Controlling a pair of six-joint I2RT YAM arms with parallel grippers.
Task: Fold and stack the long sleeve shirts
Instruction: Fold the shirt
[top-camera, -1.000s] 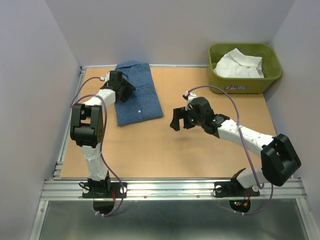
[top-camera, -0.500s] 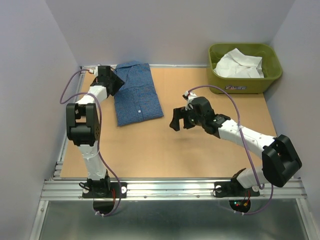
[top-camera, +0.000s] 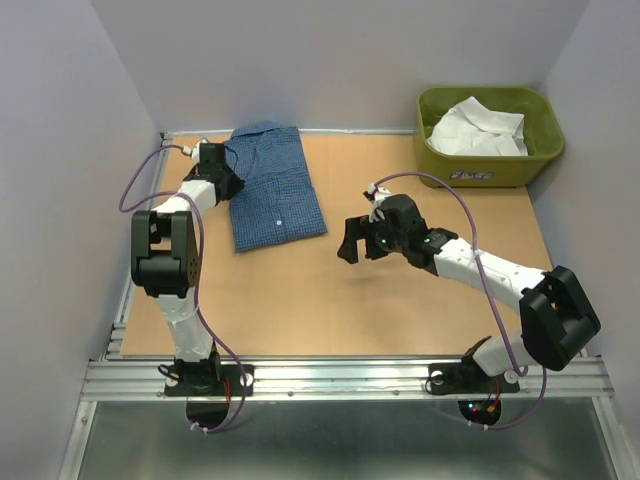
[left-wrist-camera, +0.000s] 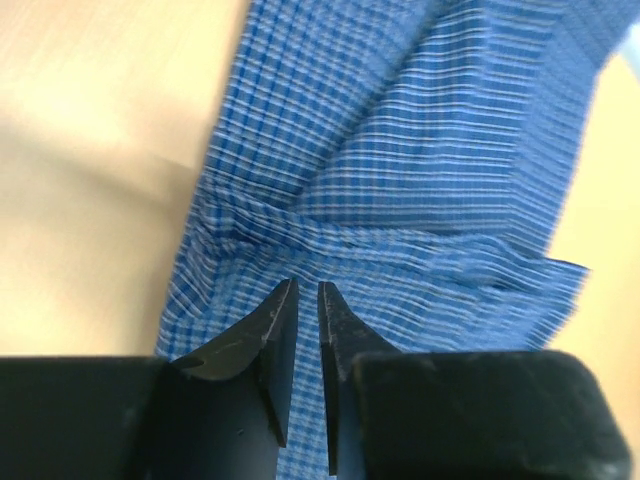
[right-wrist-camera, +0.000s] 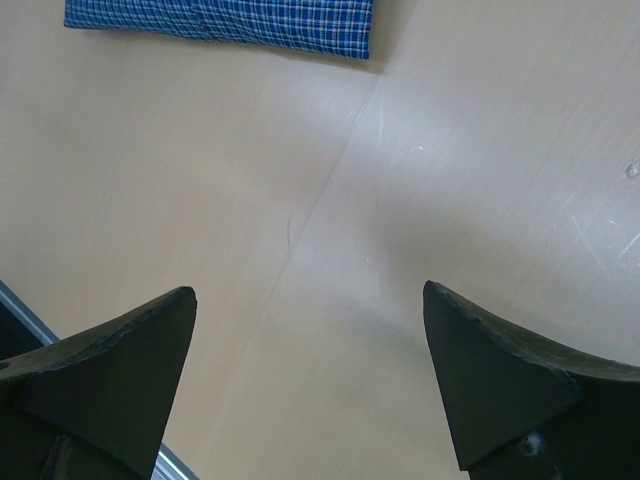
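Observation:
The blue checked long sleeve shirt (top-camera: 278, 190) lies folded flat at the table's back left, and shows again in the left wrist view (left-wrist-camera: 420, 150) and at the top edge of the right wrist view (right-wrist-camera: 220, 20). My left gripper (top-camera: 230, 180) (left-wrist-camera: 308, 285) sits low over its left edge. Its jaws stand almost together with a thin slit between them, and I cannot tell whether cloth is pinched. The white long sleeve shirt (top-camera: 478, 128) lies crumpled in the green tub. My right gripper (top-camera: 348, 245) (right-wrist-camera: 310, 290) hovers wide open over bare table with nothing between its fingers.
The olive-green tub (top-camera: 490, 172) stands at the back right corner. Grey walls enclose the wooden table (top-camera: 330, 300) on three sides. A metal rail (top-camera: 340, 378) with both arm bases runs along the near edge.
My left gripper swung left along the shirt's left edge, came back slightly toward it, and its jaws narrowed to a slit. The right arm has barely moved.

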